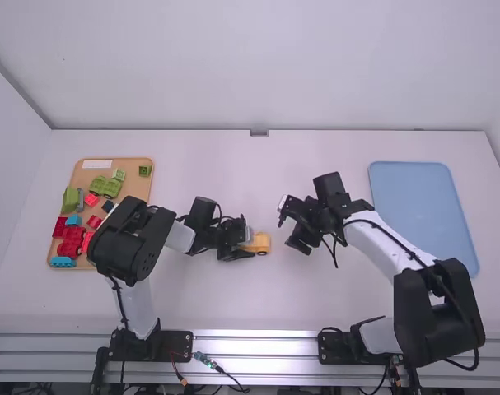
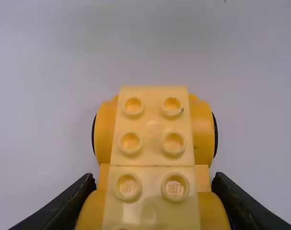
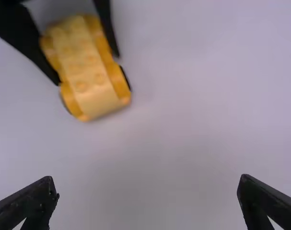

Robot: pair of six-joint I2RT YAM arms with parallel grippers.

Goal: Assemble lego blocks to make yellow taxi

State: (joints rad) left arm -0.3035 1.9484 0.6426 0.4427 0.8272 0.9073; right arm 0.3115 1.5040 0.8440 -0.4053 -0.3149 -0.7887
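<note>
Near the table's middle: yellow car base (image 2: 154,148), upright, at the tabletop or just above it; which, I cannot tell.
Left gripper (image 2: 155,179): opening around the base, one finger at each side.
Right gripper (image 3: 147,184): spread wide, nothing between its fingers, just beside the base.
Wheels: in place under the yellow body, so the rolling part looks done.
Studs (image 2: 174,143): bare along the top; no cabin or roof piece sits on them.
Wooden tray (image 1: 107,162): beyond the left arm, bearing green, red and blue blocks.
Blue tray (image 1: 422,206): to the right, beyond the right arm.
Taxi: probably at an early stage; the upper bricks seem left to add, though which ones I cannot tell.
</note>
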